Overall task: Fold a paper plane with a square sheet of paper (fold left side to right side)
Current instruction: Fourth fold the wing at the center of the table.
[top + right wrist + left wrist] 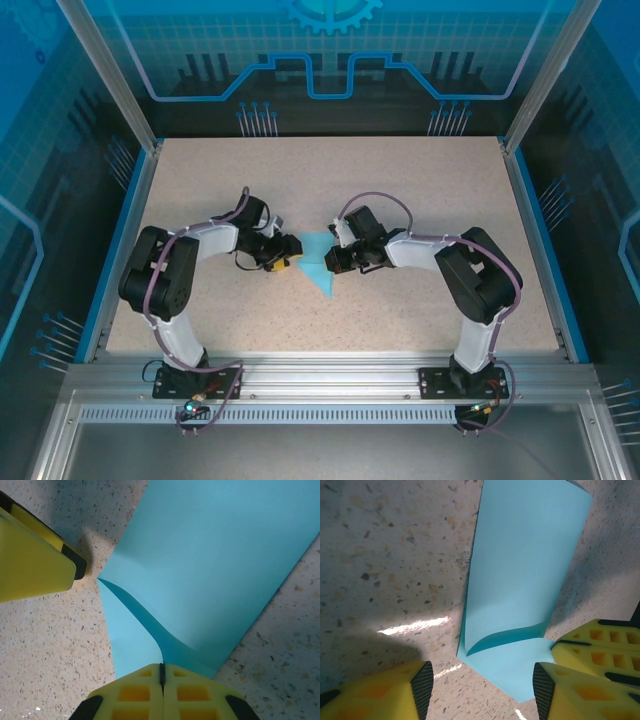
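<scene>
Looking down from the top camera, I have the square sheet of paper [316, 262] lying near the middle of the table [420, 190], squeezed between my two arms, and it is no longer a plain square: it reads as a smaller blue wedge with its point aimed toward the arm bases. My right gripper [161, 672] has its fingers pressed tight together, and in its wrist view a raised layer of the sheet curves up off the lower layer and runs straight into that seam, so I judge it is pinching the paper's edge. My left gripper [482, 687] stands with its fingers apart, one on each side of the paper's pointed corner, which lies flat on the table between them and is not gripped. I'd put the job at somewhere in the middle: some folding is done, but the lifted flap is curled rather than pressed flat, and I see no narrow dart with a centre crease yet. Left to do, as I judge it, is laying that flap across, creasing it, and the later folds
</scene>
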`<state>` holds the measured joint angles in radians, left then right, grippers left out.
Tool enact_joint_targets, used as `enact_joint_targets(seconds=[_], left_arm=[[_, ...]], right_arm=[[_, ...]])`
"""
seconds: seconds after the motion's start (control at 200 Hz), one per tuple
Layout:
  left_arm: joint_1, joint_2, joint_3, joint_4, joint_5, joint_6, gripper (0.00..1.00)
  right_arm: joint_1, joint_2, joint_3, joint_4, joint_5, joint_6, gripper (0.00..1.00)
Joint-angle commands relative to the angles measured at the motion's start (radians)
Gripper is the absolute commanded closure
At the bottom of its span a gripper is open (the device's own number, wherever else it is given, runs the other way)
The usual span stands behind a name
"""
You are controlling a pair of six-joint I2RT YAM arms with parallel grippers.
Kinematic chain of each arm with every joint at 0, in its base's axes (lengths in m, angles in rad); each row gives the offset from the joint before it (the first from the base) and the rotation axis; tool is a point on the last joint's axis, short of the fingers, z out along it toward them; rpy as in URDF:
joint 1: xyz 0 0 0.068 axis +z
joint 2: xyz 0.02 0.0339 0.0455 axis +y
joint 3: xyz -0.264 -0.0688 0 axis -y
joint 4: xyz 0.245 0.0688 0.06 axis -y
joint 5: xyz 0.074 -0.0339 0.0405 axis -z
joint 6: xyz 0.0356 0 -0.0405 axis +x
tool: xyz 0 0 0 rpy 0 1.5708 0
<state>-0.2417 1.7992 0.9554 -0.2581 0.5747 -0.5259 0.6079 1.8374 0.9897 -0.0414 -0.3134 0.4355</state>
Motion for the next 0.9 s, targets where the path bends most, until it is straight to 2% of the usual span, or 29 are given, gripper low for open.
enact_joint_targets(seconds=[0.0, 0.26, 0.53, 0.71, 0.895], left_arm=[[-0.009, 0.019, 0.008, 0.011, 0.043, -0.015, 0.44], [-0.027, 0.038, 0.027, 0.020, 0.052, -0.026, 0.49], [-0.050, 0.042, 0.048, 0.026, 0.041, -0.043, 0.64], [-0.059, 0.013, 0.050, 0.032, 0.028, -0.057, 0.73], [-0.062, -0.019, 0.056, 0.021, 0.023, -0.065, 0.74]], right_arm=[[0.000, -0.022, 0.008, -0.027, 0.023, -0.015, 0.94], [0.000, -0.027, 0.006, -0.017, 0.019, -0.009, 0.94], [-0.001, -0.040, 0.000, -0.014, 0.043, -0.005, 0.88], [0.001, -0.111, -0.022, -0.043, 0.127, -0.009, 0.70], [0.043, -0.251, -0.048, -0.128, 0.266, -0.023, 0.50]])
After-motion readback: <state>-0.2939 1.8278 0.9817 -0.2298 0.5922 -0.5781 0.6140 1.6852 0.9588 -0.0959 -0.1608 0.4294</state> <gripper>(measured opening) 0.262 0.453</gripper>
